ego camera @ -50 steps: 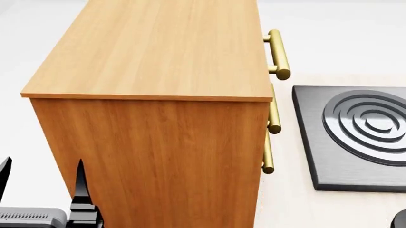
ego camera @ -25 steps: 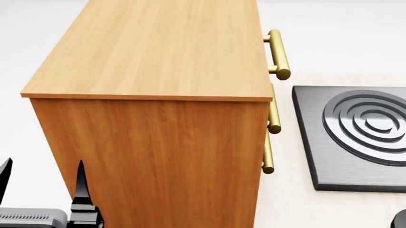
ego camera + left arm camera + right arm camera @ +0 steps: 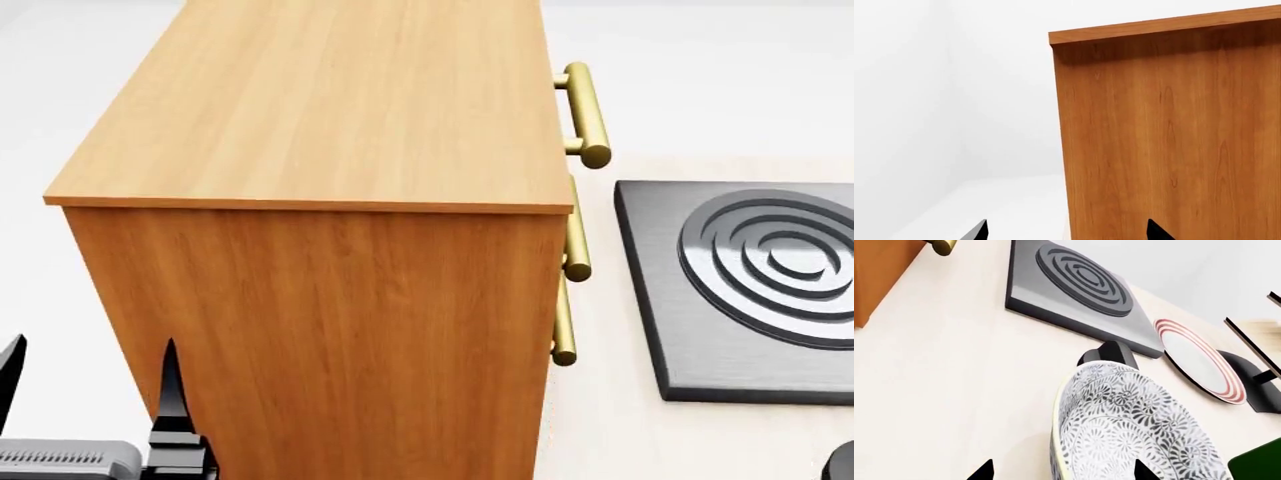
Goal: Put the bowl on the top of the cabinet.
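Observation:
The bowl [image 3: 1134,425], white with a dark leaf pattern and a yellow-green rim, stands tilted on its edge on the pale counter, seen only in the right wrist view. My right gripper [image 3: 1062,471] is open, and the bowl's rim lies between its two wide-apart fingertips [image 3: 984,471] without being clamped. The orange-brown cabinet [image 3: 334,110] fills the head view, its flat top bare and its brass handles [image 3: 585,115] on its right side. My left gripper [image 3: 87,385] is open and empty, low beside the cabinet's near left corner. It faces the cabinet's side [image 3: 1167,135] in the left wrist view [image 3: 1067,234].
A dark grey hob plate with rings [image 3: 754,290] [image 3: 1074,280] lies on the counter right of the cabinet. A white plate with red rings [image 3: 1197,360] leans on a black stand [image 3: 1254,385]. A black holder [image 3: 1111,352] sits behind the bowl. A green object [image 3: 1257,462] is beside it.
My left gripper has sunk very slightly in the head view. Nothing else has moved.

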